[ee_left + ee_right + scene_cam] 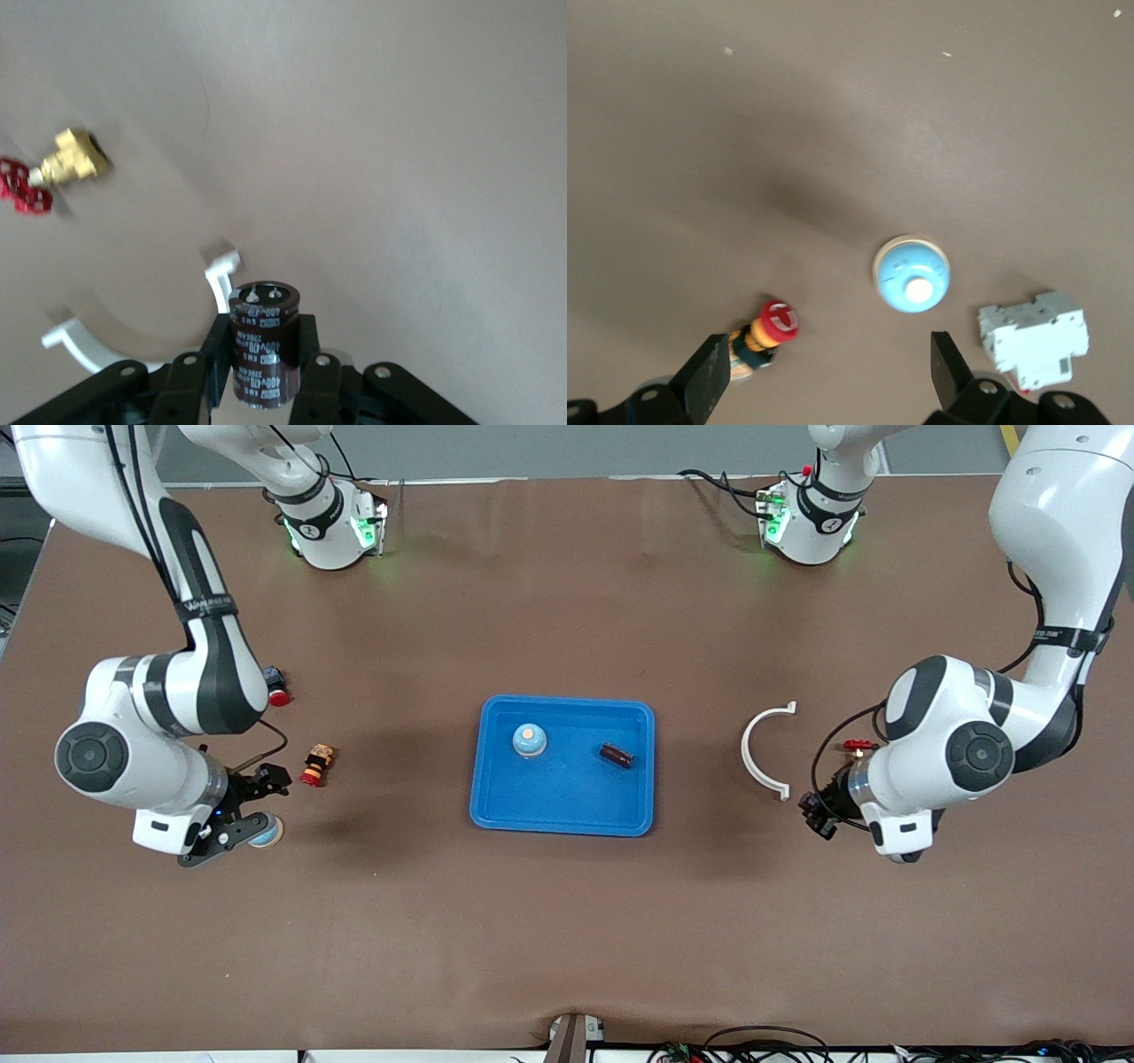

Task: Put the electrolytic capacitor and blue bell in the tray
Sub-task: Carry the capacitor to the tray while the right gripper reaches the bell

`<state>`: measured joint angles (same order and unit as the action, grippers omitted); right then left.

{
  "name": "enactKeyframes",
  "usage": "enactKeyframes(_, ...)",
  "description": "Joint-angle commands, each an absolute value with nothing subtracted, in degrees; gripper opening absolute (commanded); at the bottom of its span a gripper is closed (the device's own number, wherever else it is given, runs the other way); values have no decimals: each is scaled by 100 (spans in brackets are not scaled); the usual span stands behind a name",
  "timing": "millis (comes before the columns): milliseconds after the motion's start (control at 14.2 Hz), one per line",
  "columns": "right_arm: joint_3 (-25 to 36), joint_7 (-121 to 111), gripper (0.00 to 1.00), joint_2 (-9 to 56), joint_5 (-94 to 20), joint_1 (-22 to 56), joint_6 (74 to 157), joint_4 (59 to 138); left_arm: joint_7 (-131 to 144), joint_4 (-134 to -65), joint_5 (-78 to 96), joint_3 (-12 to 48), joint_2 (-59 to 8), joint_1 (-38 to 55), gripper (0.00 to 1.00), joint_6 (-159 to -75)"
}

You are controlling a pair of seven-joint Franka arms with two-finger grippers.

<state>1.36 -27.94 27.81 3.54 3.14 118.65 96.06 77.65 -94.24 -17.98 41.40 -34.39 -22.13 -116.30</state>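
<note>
The right gripper [252, 808] hung low with fingers spread above a loose blue bell [912, 274] on the table, at the right arm's end. Mid-table, the blue tray [567, 701] already held a bell [529, 740] and a lying capacitor [617, 755]. The left gripper [817, 812], wrist bent low, clamped another electrolytic capacitor [264, 341], its long axis along the fingers; the tray lay toward the right arm's end.

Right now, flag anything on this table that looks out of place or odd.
The tray already holds a blue bell and an electrolytic capacitor lying on its side, yet the left gripper is shut on a second capacitor and the open right gripper hangs over a second bell on the table.
</note>
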Motion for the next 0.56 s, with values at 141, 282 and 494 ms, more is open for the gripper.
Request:
enactKeyframes(141,18,-3278,100,3084,439,-26,12462,9809,8516,-9457,-1784,4456,-3252,-1987,0,-11522)
enactKeyframes(282,18,-3287,100,3234,439,-35,12594,9826,8936,-9379,-1784,4474,-3261,-1750,0,-11549)
enactKeyframes(494,18,-3296,100,3357,439,-79,13085,10054,9587,-9264,-1802,4474,-3339,-1416,0,-11549)
